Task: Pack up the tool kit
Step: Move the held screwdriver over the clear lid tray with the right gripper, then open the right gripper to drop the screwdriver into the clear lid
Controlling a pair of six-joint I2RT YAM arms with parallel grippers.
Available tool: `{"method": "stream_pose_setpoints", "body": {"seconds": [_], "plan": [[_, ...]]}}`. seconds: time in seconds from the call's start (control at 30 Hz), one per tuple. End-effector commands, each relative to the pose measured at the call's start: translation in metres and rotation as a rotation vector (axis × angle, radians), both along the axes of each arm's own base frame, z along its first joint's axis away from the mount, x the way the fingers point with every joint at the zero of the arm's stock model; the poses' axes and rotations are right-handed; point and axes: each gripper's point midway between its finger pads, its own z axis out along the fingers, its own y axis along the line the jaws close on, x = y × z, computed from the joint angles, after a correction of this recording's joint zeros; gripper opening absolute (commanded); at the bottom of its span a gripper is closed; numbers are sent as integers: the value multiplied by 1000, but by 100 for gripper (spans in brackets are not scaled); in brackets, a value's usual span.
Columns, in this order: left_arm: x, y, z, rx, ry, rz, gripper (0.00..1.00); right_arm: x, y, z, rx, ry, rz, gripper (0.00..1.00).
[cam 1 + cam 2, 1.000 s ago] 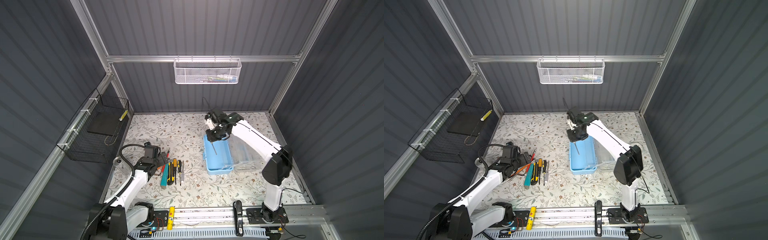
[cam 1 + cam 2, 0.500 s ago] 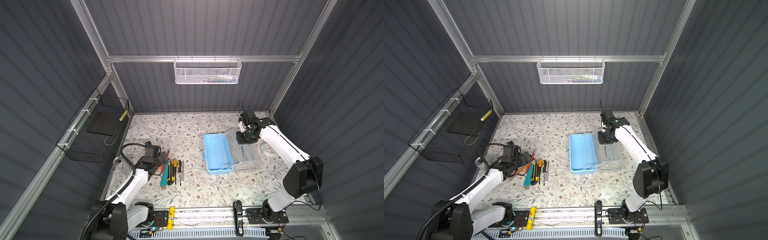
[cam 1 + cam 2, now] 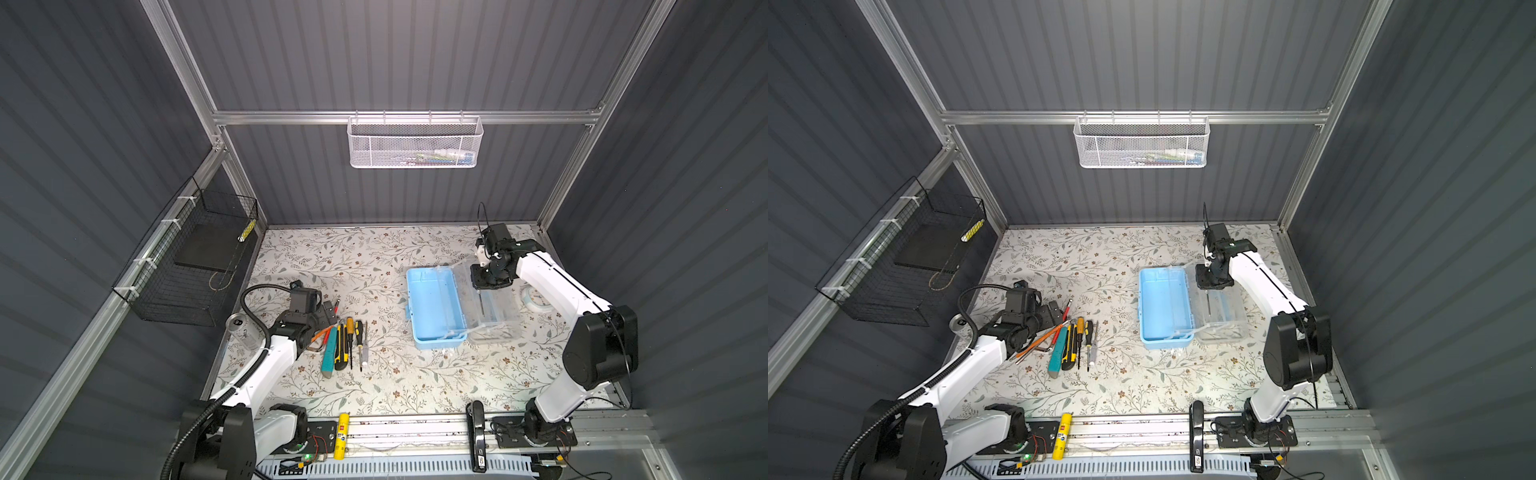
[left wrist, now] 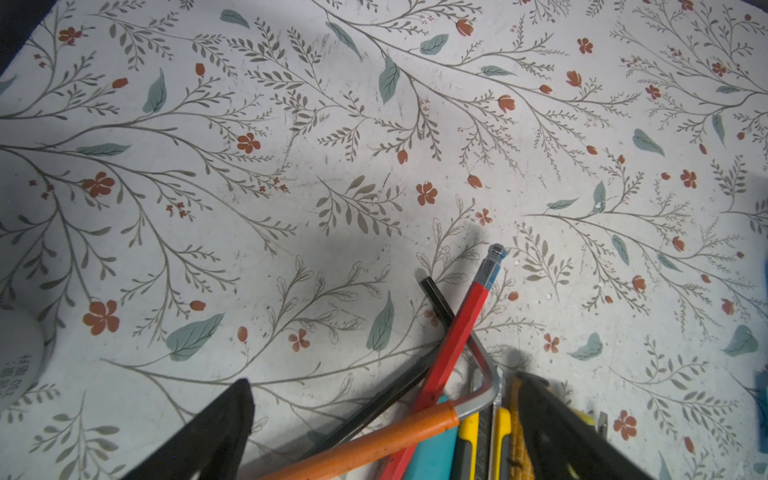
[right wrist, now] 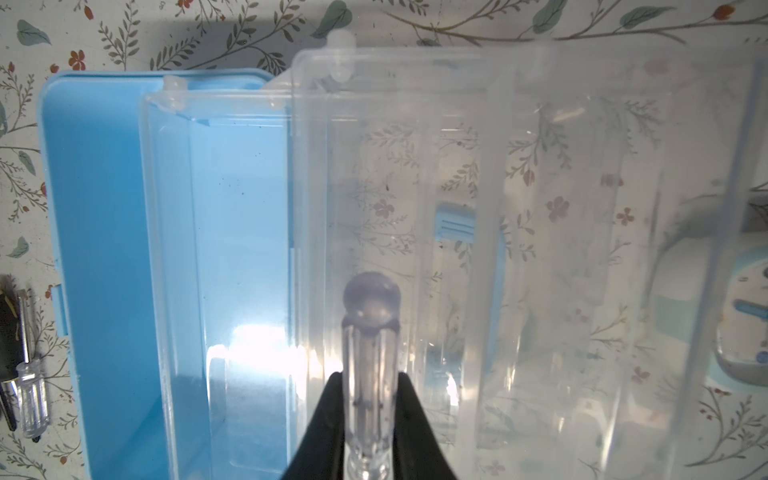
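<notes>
The tool kit's light-blue box (image 3: 434,309) (image 3: 1165,307) lies open in both top views, its clear lid (image 3: 494,309) (image 5: 540,208) folded flat to the right. My right gripper (image 3: 490,282) (image 5: 370,380) hangs over the lid, shut on a clear-handled screwdriver (image 5: 370,332) that points down. At the left, hex keys (image 4: 453,332), a yellow-black utility knife (image 3: 341,347) and screwdrivers (image 3: 353,338) lie in a row on the floral mat. Low over the hex keys, my left gripper (image 3: 322,322) (image 4: 384,380) stands open and holds nothing.
A drink can (image 3: 241,328) stands left of the left arm. A white-blue tape roll (image 3: 536,299) lies right of the lid. The black wire basket (image 3: 195,266) hangs on the left wall and the white mesh basket (image 3: 415,143) on the back wall.
The right arm has swung right with the screwdriver, from above the blue box's back left corner to above the clear lid. The left arm has not moved.
</notes>
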Motion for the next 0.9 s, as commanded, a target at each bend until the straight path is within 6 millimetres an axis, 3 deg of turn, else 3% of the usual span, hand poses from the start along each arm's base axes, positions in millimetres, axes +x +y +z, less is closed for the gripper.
{"method": "stream_pose_setpoints", "body": {"seconds": [0.0,0.07,0.27,0.4,0.53,0.63,0.73,0.87], "plan": [[4,0,12,4,-36,-12,99,5,-2,-7,-15,-4,-10,9],[4,1,14,11,-40,-11,99,6,-2,-9,-18,-5,-5,13],[6,3,17,24,-37,-10,99,8,-4,-2,-33,-7,-1,42],[7,3,20,25,-47,-7,99,6,-7,14,-67,-30,1,46],[6,4,22,31,-56,-7,99,4,12,44,-85,-105,42,50],[5,5,23,33,-63,-7,99,0,51,57,-68,-143,109,52],[4,7,20,34,-67,6,99,-13,118,53,25,-140,221,52],[4,7,18,29,-56,11,100,-46,208,31,138,-98,369,51]]}}
